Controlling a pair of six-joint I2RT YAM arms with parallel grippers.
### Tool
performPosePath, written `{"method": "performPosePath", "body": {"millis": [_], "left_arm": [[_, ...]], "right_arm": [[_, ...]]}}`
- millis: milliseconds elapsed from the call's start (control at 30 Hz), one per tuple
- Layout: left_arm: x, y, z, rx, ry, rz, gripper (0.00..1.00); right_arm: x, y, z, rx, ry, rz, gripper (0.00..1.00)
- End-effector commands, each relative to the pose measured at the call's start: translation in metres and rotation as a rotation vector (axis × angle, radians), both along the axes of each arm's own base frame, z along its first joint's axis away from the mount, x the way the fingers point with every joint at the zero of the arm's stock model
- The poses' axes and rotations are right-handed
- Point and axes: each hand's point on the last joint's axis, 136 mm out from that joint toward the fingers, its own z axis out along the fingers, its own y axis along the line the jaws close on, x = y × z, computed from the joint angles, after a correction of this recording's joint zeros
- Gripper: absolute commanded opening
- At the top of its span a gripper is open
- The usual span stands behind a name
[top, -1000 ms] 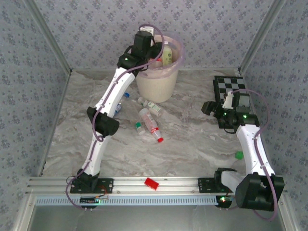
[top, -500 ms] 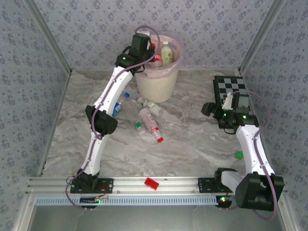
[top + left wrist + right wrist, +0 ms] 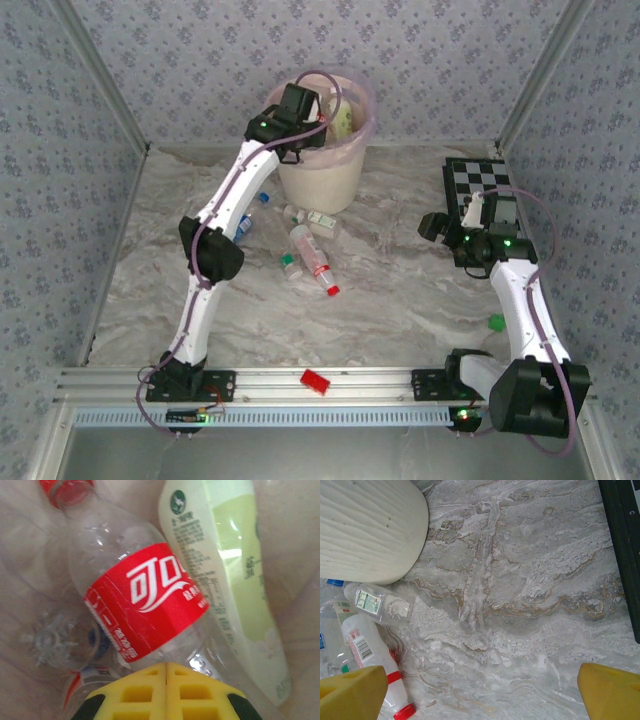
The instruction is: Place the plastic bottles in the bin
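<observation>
Cream-white bin point(image 3: 320, 180), pink liner point(image 3: 367, 100); clear bottle point(image 3: 100, 545), red label point(image 3: 145, 600), white script; pale-green bottle point(image 3: 225, 570); grey-veined marble table point(image 3: 520, 580); black-and-white chequered board point(image 3: 478, 182).

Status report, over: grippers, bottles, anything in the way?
Left gripper shut, empty, over bin. Right gripper open above table. Red-label bottle in bin; several bottles on table. Nothing in the way.

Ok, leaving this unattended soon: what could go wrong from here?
The left hand is shut, reaching into the round cream-white plastic bin above the red-labelled clear plastic bottle; lifting out could snag the translucent pink bag and tip the bin. The clear plastic bottles by its base might get knocked away.
</observation>
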Motion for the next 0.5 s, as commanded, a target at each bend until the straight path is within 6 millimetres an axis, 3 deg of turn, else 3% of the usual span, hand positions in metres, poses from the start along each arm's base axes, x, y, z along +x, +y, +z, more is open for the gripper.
{"method": "performPosePath", "body": {"millis": [0, 133, 233, 467], "left_arm": [[-0.035, -0.016, 0.03, -0.081, 0.039, -0.113, 0.05], [-0.04, -0.016, 0.074, -0.127, -0.055, -0.138, 0.35], [-0.047, -0.006, 0.107, -0.114, -0.141, -0.137, 0.57], [-0.077, 0.041, 0.171, -0.025, -0.292, -0.073, 0.81]], "right_arm": [[-0.001, 0.001, -0.001, 0.02, 0.005, 0.004, 0.99], [-0.002, 0.001, 0.001, 0.017, 0.002, 0.002, 0.99], [-0.002, 0.001, 0.002, 0.018, 0.001, 0.001, 0.99], [0.003, 0.004, 0.004, 0.04, -0.005, 0.005, 0.99]]}}
